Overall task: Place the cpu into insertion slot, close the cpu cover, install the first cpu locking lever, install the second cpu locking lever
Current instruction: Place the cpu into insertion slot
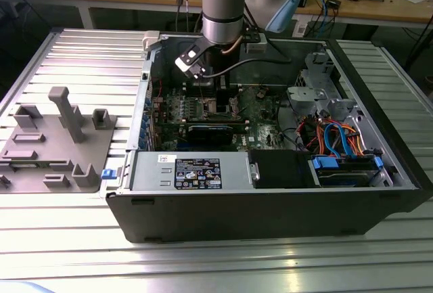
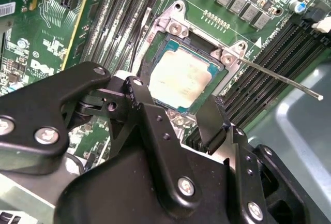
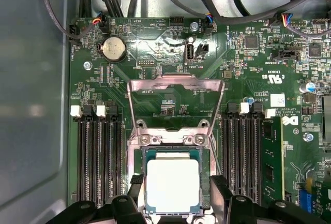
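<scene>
Black gripper [image 2: 172, 98] hangs spread and empty over the cpu [image 3: 172, 183], already seated in the insertion slot [image 2: 199, 42]; cpu cover [image 3: 176, 83] stands raised, both locking levers [image 2: 279, 77] unlatched.

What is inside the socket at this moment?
The chip lies in the socket, silver face up, with the cover raised open. The pins beneath it are covered.
</scene>
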Tool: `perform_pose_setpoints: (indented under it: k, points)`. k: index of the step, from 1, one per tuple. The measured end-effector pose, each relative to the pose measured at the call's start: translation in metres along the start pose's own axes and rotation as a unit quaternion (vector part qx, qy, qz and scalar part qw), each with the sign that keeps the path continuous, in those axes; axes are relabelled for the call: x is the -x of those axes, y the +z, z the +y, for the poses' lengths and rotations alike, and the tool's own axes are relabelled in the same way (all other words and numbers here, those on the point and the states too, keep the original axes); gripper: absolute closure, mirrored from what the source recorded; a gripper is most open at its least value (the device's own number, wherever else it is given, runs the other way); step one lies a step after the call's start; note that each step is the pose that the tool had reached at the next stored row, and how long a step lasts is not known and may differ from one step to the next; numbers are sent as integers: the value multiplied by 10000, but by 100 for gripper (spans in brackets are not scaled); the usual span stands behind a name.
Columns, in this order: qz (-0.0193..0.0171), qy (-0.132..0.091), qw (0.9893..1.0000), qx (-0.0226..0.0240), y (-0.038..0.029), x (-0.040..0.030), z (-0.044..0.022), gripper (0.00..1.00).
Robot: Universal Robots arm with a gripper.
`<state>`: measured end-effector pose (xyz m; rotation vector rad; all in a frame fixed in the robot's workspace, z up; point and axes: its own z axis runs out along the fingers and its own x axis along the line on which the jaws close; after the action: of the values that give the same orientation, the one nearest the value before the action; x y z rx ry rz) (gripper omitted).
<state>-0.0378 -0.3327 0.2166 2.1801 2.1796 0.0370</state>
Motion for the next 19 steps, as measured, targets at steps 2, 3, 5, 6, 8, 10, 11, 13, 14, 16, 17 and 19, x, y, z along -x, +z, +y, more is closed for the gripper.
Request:
perform_pose_setpoints:
  k: [2, 3, 5, 6, 8, 10, 11, 13, 14, 16, 17, 19]
  points:
    - [1, 0, 10000, -1, 0, 0, 0, 38]
    - [2, 0, 10000, -2, -1, 1, 0, 38]
    - [4, 0, 10000, -3, -1, 1, 0, 40]
    - [5, 0, 10000, -3, -1, 1, 0, 46]
    - [6, 0, 10000, -3, -1, 0, 0, 53]
    - [7, 0, 10000, -4, -1, 1, 0, 59]
    - [8, 0, 10000, -4, -1, 1, 0, 65]
    - [9, 0, 10000, -5, -1, 0, 0, 71]
    - [10, 0, 10000, -5, -1, 0, 0, 77]
    - [12, 0, 10000, -5, -1, 1, 0, 89]
    - [12, 0, 10000, -6, -1, 0, 0, 89]
    - [14, 0, 10000, -6, -1, 1, 0, 89]
